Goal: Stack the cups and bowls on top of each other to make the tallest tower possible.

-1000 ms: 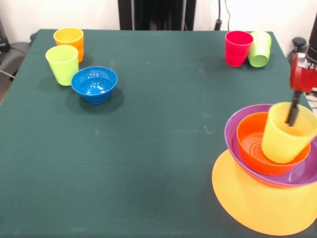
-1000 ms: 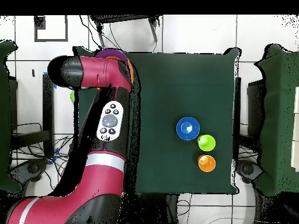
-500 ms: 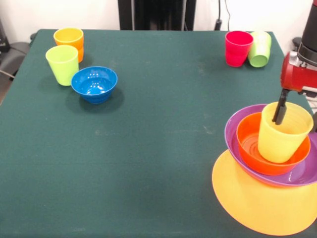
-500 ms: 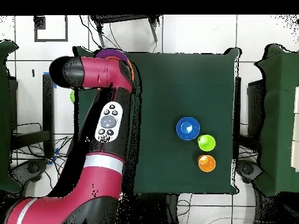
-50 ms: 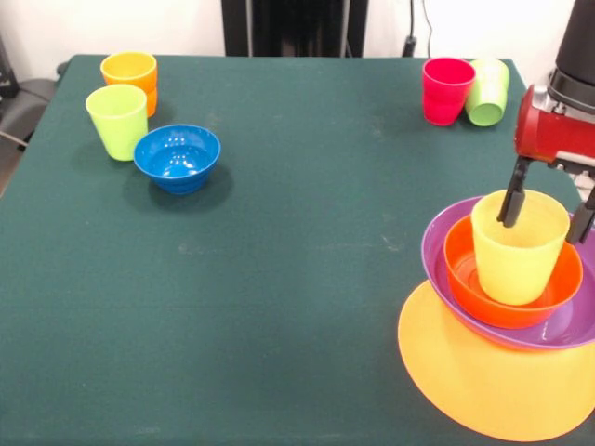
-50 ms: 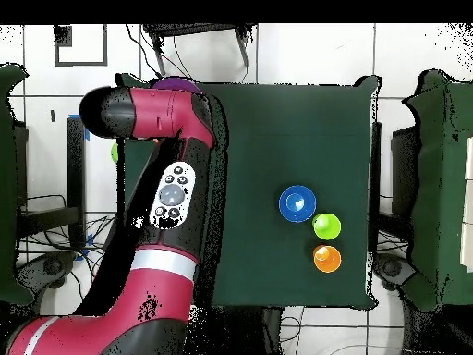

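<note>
Front view shows our gripper (image 5: pixel 547 206) with its fingers spread, one inside the rim of the yellow cup (image 5: pixel 517 246) and one outside at the far right, gripping nothing. The cup stands upright in the red-orange bowl (image 5: pixel 469 269), which sits in the purple bowl (image 5: pixel 442 243) on the orange-yellow disc (image 5: pixel 465 372) at the table's (image 5: pixel 297 279) right edge. We judge the release done; we should lift straight up so neither finger drags the cup, then go for the blue bowl (image 5: pixel 177 156).

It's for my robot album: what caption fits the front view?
Open pincer above the yellow cup, which sits in the tower; other cups and a blue bowl wait.
</note>
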